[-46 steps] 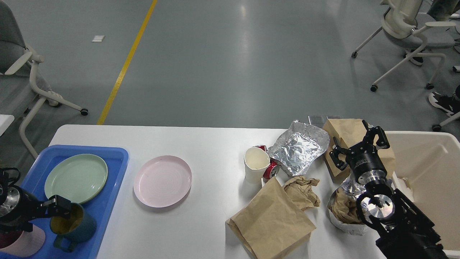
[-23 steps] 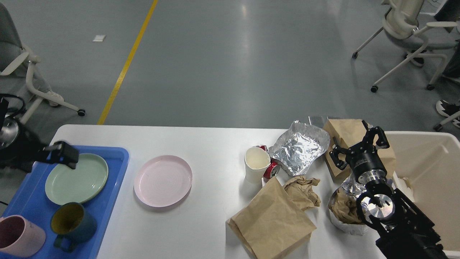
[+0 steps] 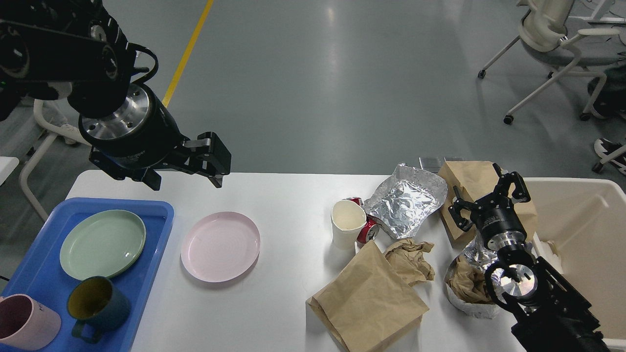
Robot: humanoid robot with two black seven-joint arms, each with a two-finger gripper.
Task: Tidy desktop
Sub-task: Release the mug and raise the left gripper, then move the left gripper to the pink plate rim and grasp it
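The white desktop [image 3: 293, 195] carries a pink plate [image 3: 220, 246], a paper cup [image 3: 347, 229], a red can [image 3: 369, 231], a foil sheet [image 3: 408, 200], a flat brown paper bag [image 3: 371, 298], crumpled brown paper [image 3: 411, 259] and a foil bowl stuffed with paper [image 3: 464, 286]. My left gripper [image 3: 183, 170] hangs open and empty above the table's back edge, just behind the pink plate. Over a second brown bag [image 3: 469, 178] at the back right, my right gripper [image 3: 486, 198] is open with nothing in it.
A blue tray [image 3: 164, 215] at the left holds a green plate [image 3: 102, 243], a dark blue mug [image 3: 98, 305] and a pink mug [image 3: 27, 322]. A cream bin [image 3: 587, 234] stands at the right table edge. Office chairs [image 3: 552, 44] stand on the floor behind.
My left arm has risen from the tray and swung up and to the right, now above the table's back edge. The pink mug now stands uncovered in the tray. The right arm has not moved.
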